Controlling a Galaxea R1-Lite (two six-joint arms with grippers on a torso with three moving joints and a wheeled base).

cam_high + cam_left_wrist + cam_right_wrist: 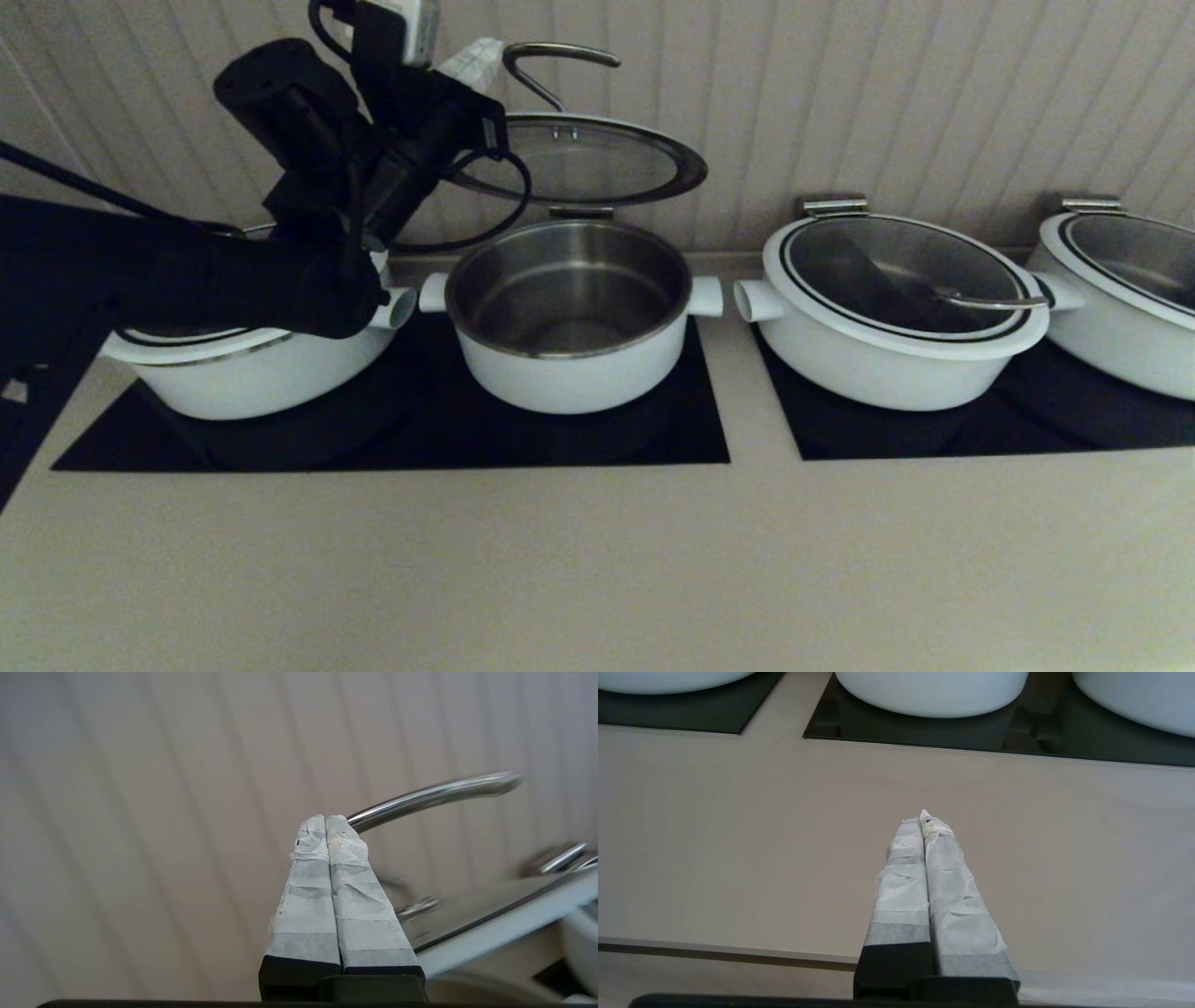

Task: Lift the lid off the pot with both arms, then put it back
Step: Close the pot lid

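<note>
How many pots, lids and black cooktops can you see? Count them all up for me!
White pots: 4. The open pot, one at far left, one right of it, one at far right.
Glass lids: 4. The lid standing open on its hinge, plus three resting on pots.
Black cooktops: 2.
Total: 10.

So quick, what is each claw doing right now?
Left claw: closed, beside the lid handle, above the pot.
Right claw: closed, empty, over the counter.
</note>
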